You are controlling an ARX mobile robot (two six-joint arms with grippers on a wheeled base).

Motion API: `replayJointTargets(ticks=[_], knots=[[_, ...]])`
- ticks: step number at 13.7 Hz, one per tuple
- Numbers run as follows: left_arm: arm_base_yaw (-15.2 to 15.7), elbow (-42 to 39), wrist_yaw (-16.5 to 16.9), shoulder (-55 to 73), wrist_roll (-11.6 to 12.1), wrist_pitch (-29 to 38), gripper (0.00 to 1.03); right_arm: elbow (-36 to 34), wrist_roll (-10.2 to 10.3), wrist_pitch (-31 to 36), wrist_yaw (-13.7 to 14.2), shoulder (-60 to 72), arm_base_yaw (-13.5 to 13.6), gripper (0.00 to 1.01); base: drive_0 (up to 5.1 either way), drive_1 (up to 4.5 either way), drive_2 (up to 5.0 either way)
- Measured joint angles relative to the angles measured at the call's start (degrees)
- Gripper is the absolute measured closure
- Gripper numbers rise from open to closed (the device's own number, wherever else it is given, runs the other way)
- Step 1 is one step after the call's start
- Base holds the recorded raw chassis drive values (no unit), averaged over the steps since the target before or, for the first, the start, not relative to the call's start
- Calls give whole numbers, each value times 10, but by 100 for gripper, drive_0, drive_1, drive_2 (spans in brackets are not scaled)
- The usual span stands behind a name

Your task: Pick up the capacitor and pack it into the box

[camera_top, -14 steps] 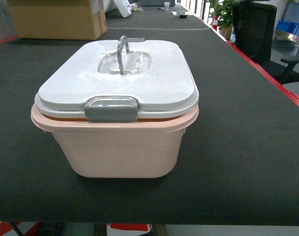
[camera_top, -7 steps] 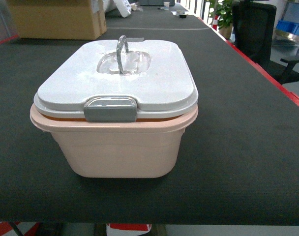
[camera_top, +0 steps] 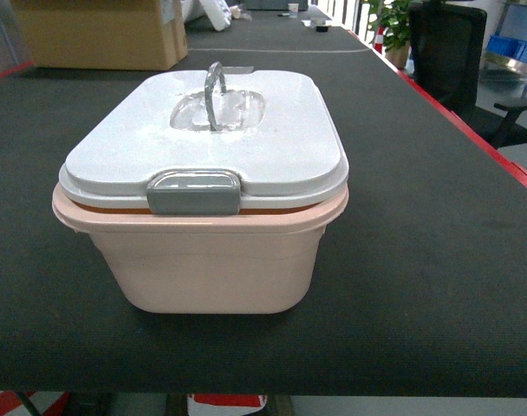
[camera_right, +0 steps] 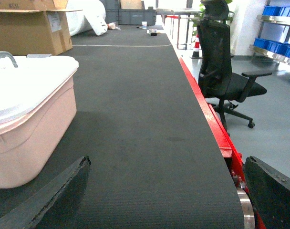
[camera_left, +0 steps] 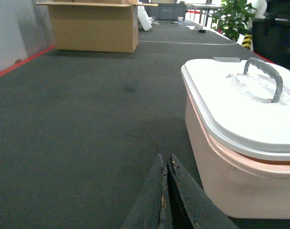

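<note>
The box, a pale pink tub, stands on the black mat with its white lid on. Its grey handle is upright and its grey latch faces me. No capacitor shows in any view. Neither gripper appears in the head view. In the left wrist view my left gripper is shut with nothing in it, low over the mat, with the box to its right. My right gripper is open and empty, with the box to its left.
A brown cardboard carton sits at the far left of the table. The table's red edge runs along the right. Beyond it stand a black office chair and shelves of blue bins. A potted plant is further back.
The box sits very slightly further left in the head view. My left gripper has moved down and sideways, and shut.
</note>
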Motion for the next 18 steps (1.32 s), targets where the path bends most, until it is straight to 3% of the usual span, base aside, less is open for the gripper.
replayJointTargets(ticks=[2,3,10,17,18], knots=[[0,-13,0,-47,0,-35,101,0,0,0,0,0,0,3,0,0,0],[0,-29,0,-53,0,-5,101,0,0,0,0,0,0,3,0,0,0],[0,-33,0,-199,0,-153,101,0,0,0,0,0,0,3,0,0,0],[0,-33,0,-288,0,-246,101,0,0,0,0,0,0,3,0,0,0],[0,-33,1,-349,0,-336,101,0,0,0,0,0,0,3,0,0,0]])
